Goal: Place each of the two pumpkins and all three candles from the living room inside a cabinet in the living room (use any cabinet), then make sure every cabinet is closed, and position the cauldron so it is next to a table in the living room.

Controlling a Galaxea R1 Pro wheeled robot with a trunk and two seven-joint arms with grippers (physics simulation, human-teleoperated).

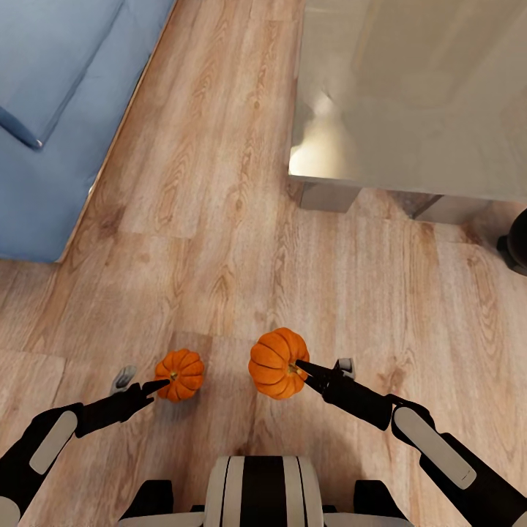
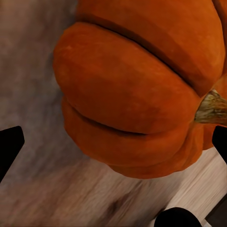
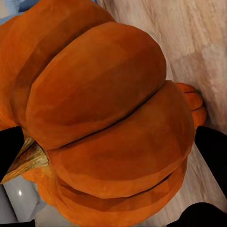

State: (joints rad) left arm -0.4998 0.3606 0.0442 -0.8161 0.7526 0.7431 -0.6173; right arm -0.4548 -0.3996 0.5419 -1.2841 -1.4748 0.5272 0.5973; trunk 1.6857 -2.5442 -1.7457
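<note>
Two orange ribbed pumpkins are in front of me, the left one on the wood floor and the right one held above it. The smaller-looking left pumpkin [image 1: 180, 374] [image 2: 137, 94] sits below my left gripper [image 1: 158, 385] [image 2: 113, 146], which is open and not holding it. The right pumpkin [image 1: 277, 363] [image 3: 104, 118] looks larger and nearer. My right gripper [image 1: 301, 369] [image 3: 111, 151] is shut on it at the stem side. A glossy pale table [image 1: 410, 95] stands at the far right. A black round object [image 1: 517, 241] is cut off by the right edge; I cannot tell whether it is the cauldron. The candles and the cabinet are out of view.
A blue sofa [image 1: 58, 110] fills the far left. Between it and the table runs a strip of wood floor [image 1: 219, 183]. The table's grey legs [image 1: 329, 196] stand near its front corner. My own base [image 1: 263, 490] shows at the bottom.
</note>
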